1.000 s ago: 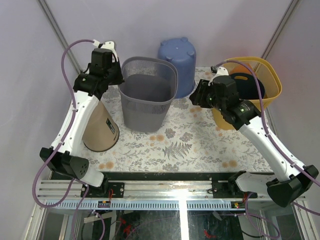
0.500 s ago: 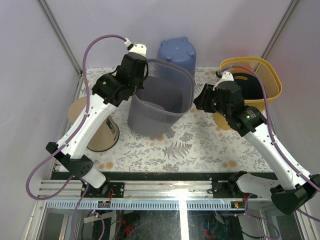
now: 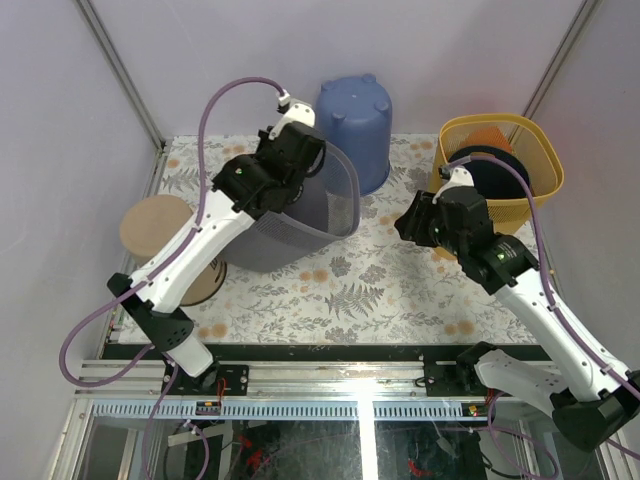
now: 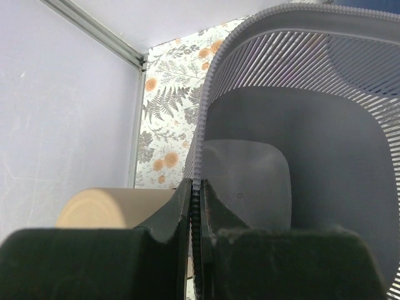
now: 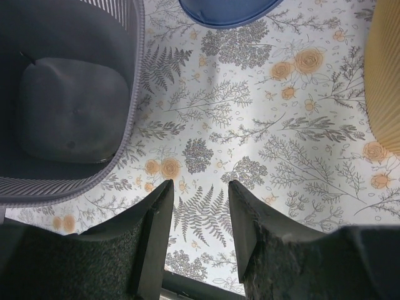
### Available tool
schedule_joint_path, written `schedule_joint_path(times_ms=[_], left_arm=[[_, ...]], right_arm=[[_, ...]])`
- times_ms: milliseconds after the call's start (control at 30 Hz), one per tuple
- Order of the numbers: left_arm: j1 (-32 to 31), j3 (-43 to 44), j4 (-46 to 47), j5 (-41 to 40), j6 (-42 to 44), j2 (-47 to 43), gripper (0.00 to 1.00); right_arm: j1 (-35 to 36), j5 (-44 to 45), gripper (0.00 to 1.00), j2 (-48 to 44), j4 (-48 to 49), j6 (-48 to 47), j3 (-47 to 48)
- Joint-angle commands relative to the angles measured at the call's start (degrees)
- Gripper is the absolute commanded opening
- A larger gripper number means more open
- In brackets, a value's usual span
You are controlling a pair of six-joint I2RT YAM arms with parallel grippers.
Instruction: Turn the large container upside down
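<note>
Grey slatted rim pinched between the fully closed fingers of left gripper [image 4: 196, 187], nothing else in hold. Hanging from that pinch, large container [image 3: 322, 205], steeply tilted over the table [image 3: 400, 290], mouth toward right gripper [image 5: 199, 194], not yet inverted. Just beyond the pinch, blue bucket [image 3: 357, 118]; nearer and leftward, tan cone [image 3: 160, 225]. Right gripper partly open, empty, hovering well apart. Likely hazards: thin rim sliding out of the narrow pinch under swinging weight; container wall striking the bucket.
</note>
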Motion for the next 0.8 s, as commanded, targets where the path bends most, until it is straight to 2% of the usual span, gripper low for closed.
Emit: schedule_joint_path(times_ms=[0,233,400,767], left_arm=[[-2.90,0.01,5.04,-8.77,2.09,1.99,0.00],[-6.57,1.37,4.05,-7.76,-1.60,6.24,0.02],[-8.49,3.63,3.18,-1.93,-7.27,8.38,0.40],[-9.43,5.84,3.53,7.22,-13.94,11.59,0.51]], right_arm=[[0.24,1.87,0.47,-3.84,1.07,1.22,-1.70],[0.25,3.41,0.47,-8.51,-0.11,2.03,-4.94],[0.24,4.20,0.48,-10.76,-0.93,2.56,-6.64],[0.26,4.00,0.48,-11.06,-0.80,3.05,-7.74]])
